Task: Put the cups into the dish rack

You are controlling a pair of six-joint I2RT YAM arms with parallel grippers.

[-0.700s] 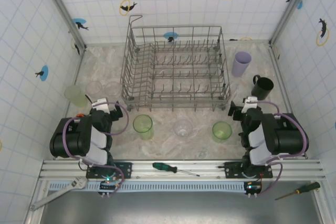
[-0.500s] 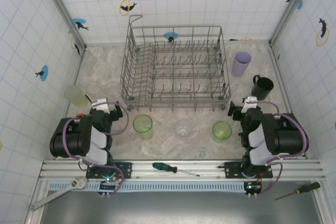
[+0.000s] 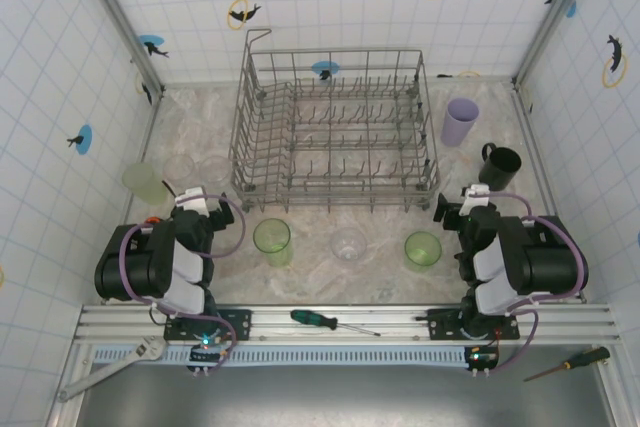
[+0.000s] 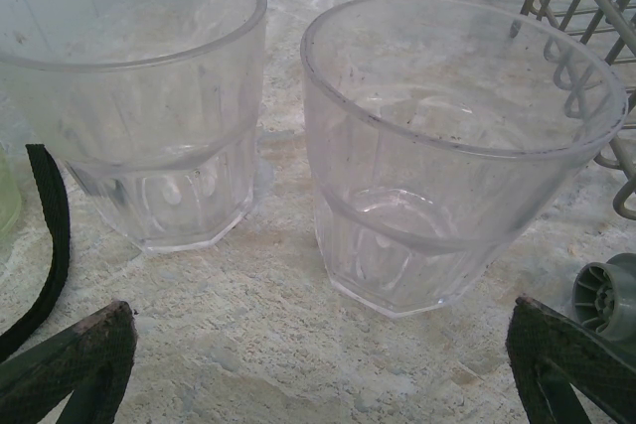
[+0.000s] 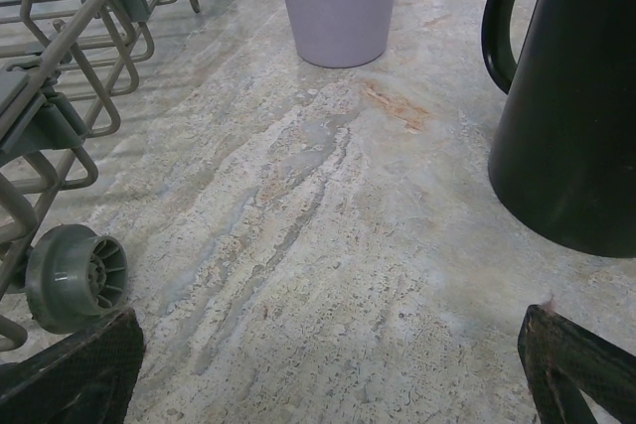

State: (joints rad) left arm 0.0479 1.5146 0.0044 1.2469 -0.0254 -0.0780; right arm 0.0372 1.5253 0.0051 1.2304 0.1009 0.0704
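The empty grey wire dish rack (image 3: 335,50) stands at the back middle. In front of it are two green cups (image 3: 271,239) (image 3: 422,249) with a clear cup (image 3: 348,243) between them. A pale green cup (image 3: 143,182) stands at the left. Two clear cups (image 4: 139,96) (image 4: 447,156) stand upright just ahead of my left gripper (image 4: 323,364), which is open and empty. My right gripper (image 5: 333,364) is open over bare table. Ahead of it are a lilac cup (image 5: 338,2) and, to its right, a black mug (image 5: 571,106).
The rack's wheeled corners (image 4: 606,295) (image 5: 75,275) sit close to each gripper. Tiled walls enclose the table on three sides. A green-handled screwdriver (image 3: 320,320) lies on the front rail, a wrench (image 3: 110,367) and another screwdriver (image 3: 570,361) below it.
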